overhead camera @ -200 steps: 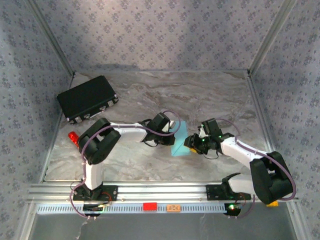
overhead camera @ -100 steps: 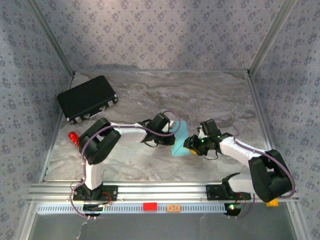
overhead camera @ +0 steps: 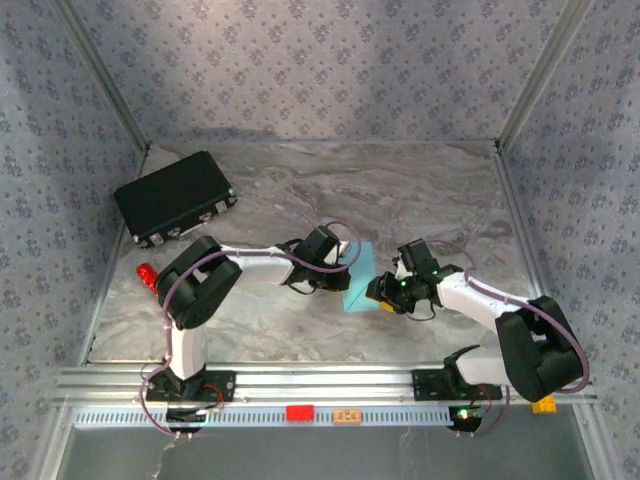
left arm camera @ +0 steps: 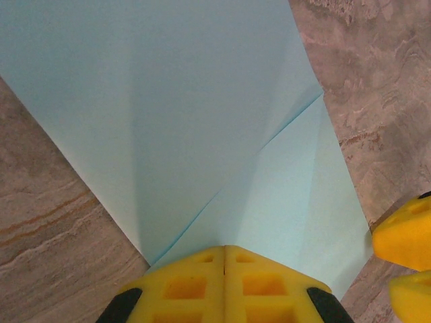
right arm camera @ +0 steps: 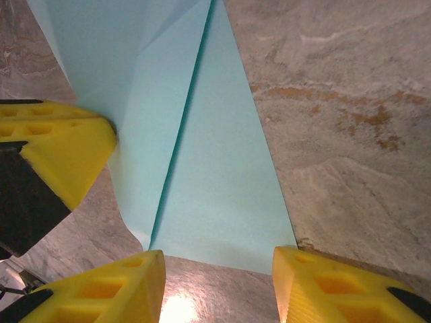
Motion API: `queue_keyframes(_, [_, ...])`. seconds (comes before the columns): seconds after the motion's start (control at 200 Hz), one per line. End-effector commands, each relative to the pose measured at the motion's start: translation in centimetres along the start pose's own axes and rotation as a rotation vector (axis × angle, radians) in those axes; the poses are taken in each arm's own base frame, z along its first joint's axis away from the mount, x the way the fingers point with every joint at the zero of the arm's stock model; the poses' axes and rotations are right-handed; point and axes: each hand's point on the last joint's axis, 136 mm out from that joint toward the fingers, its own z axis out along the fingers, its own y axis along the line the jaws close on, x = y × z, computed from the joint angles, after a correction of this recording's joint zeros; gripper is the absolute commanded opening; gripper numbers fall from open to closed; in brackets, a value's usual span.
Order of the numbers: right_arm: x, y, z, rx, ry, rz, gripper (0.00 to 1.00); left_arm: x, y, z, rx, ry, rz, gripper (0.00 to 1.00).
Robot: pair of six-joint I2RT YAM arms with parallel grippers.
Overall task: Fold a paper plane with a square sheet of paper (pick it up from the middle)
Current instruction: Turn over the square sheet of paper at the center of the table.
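Marbled tabletop (overhead camera: 420, 190) under patterned walls carries the part-folded sheet of paper (overhead camera: 360, 275) at its middle, between the two arms, long axis running away from the bases. The left gripper (left arm camera: 225, 254) is closed, tips on the sheet's left edge; whether it pinches a layer I cannot tell. The right gripper (right arm camera: 219, 269) has its jaws apart, the sheet's narrow end just ahead between them and its crease leading away, so the right arm looks better placed for the next fold
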Motion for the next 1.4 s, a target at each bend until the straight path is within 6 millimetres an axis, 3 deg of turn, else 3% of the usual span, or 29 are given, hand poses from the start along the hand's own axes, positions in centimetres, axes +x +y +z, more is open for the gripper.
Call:
queue_keyframes(0.0, [-0.1,0.1,0.1,0.027,0.009,0.001,0.47,1.7,1.3,0.6,-0.029,0.051,-0.024,0.02])
queue_keyframes(0.11, [-0.2,0.0,0.6,0.030,0.019,0.007,0.46,1.6,1.2,0.6,-0.026,0.051,-0.024,0.03])
queue_keyframes(0.615, [-3.3,3.4,1.3,-0.085,-0.045,-0.019,0.48,1.6,1.0,0.8,-0.020,0.060,-0.028,0.03])
queue_keyframes(0.844, [-5.3,3.5,1.0,-0.114,-0.059,-0.015,0.48,1.7,0.9,0.8,-0.017,0.057,-0.034,0.03])
queue_keyframes(1.394, [-6.3,2.8,1.7,-0.222,-0.062,0.030,0.41,1.5,0.7,0.7,-0.005,0.045,-0.043,0.03])
